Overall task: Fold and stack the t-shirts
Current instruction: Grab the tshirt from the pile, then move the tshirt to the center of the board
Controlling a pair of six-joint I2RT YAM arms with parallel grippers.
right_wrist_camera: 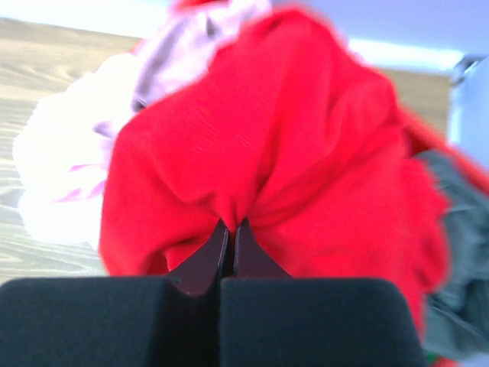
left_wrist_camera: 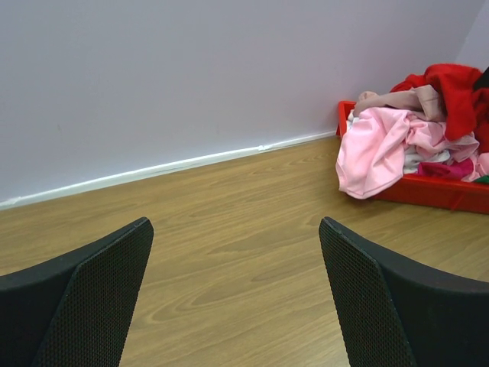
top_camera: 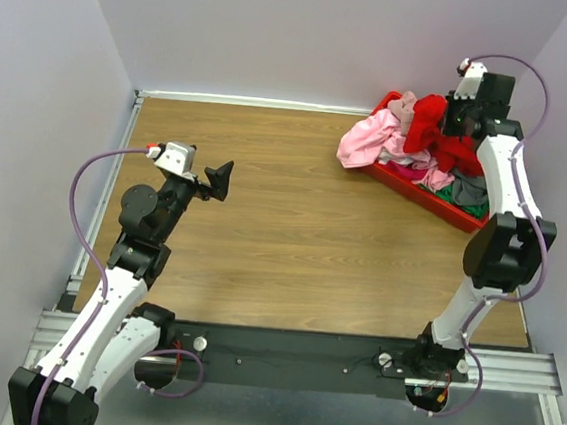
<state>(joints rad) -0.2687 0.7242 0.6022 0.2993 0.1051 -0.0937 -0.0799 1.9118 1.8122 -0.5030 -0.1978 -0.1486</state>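
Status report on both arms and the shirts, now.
Left gripper open, empty, above the table. Right gripper shut on red t-shirt atop the tray pile. Pink t-shirt bunched right beside it, may drag along.

Crumpled t-shirts [top_camera: 415, 155] heaped far right, red t-shirt [right_wrist_camera: 306, 153] bunched uppermost, pink t-shirt [left_wrist_camera: 374, 153] spilling leftward.

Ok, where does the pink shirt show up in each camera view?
Top: upper right, pink shirt spilling over the tray's left edge.
Left wrist: right side, draped over the tray.
Right wrist: washed-out patch at left.
Shared landmark: the red shirt beside it.
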